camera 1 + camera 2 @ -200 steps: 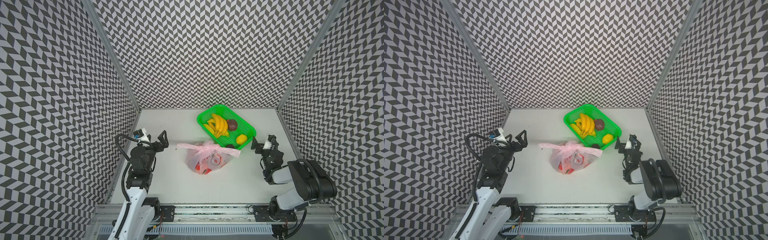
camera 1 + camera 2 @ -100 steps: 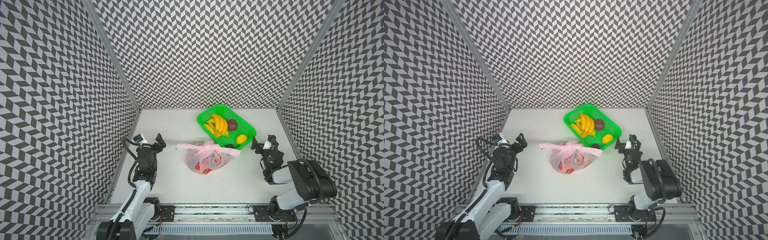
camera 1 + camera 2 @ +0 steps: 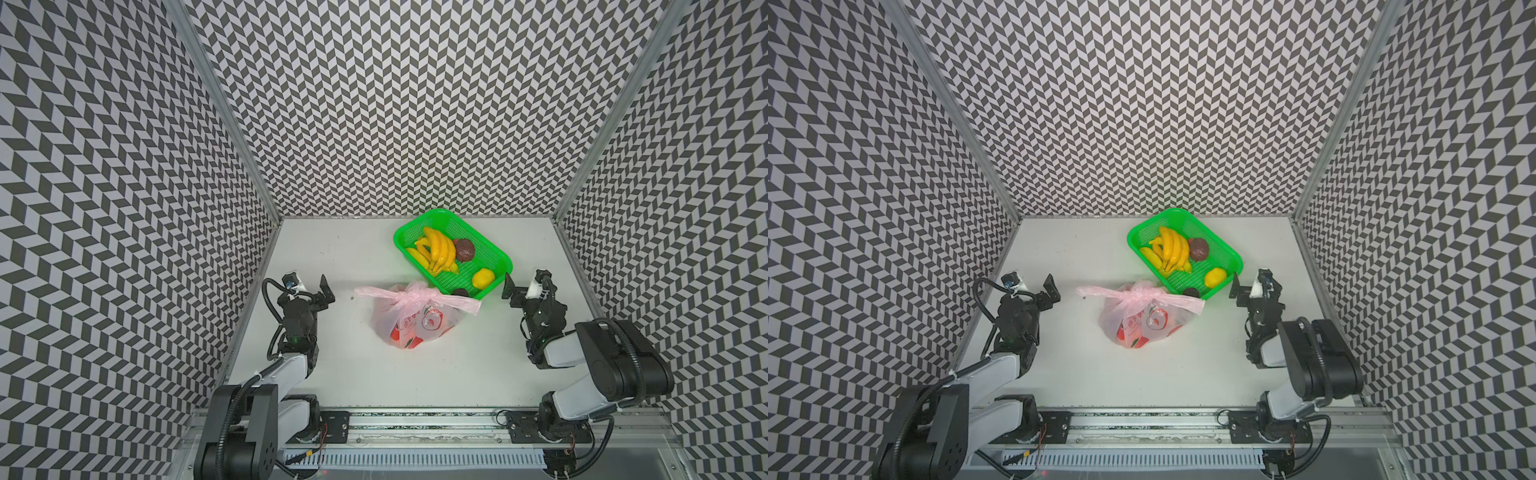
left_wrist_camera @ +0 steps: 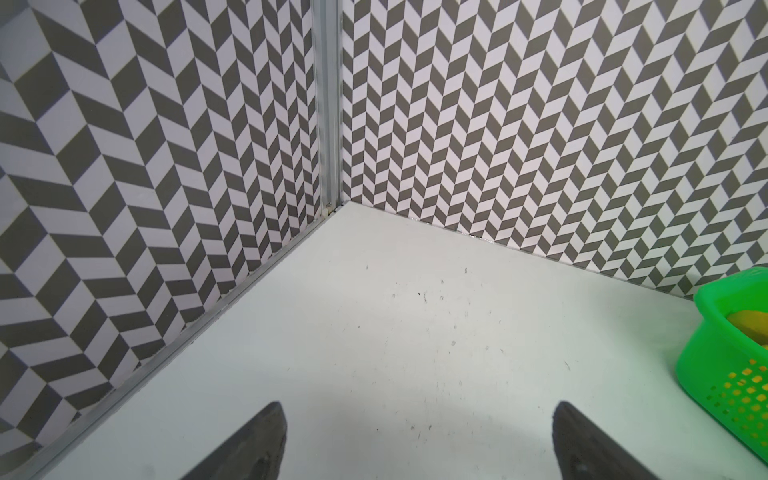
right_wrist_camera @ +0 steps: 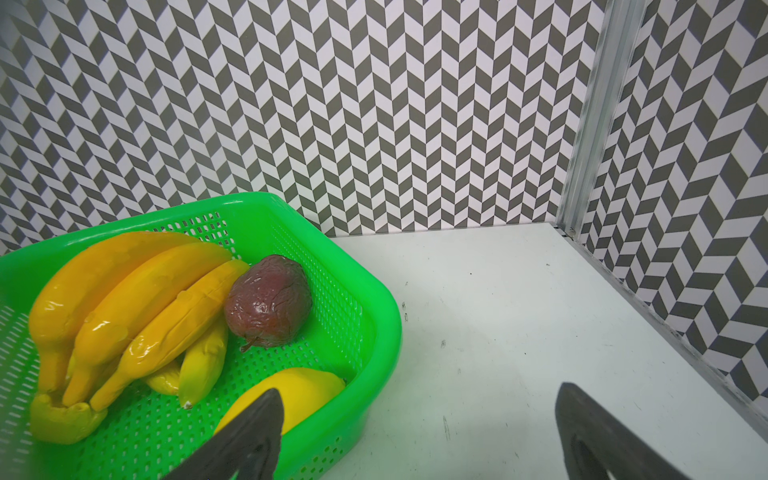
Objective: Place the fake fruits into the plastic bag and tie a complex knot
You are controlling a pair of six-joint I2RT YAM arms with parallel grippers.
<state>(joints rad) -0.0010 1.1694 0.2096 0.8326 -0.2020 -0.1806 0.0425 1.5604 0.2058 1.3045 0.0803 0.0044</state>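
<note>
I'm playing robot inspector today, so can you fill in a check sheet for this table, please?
Surface: white table, a few small scuffs.
Job's things: plastic bag sits mid-table, handles tied in a knot with ends sticking out sideways. Bananas, lemon, dark brown fruit and small dark fruit lie in the green basket, not in the bag.
Clutter: nothing seen.
Grippers: left gripper and right gripper are both open, empty and apart from the bag.
Cables: black cable loops beside the left arm, away from the bag.
Surroundings: zigzag walls on three sides, metal rail at the front.
</note>
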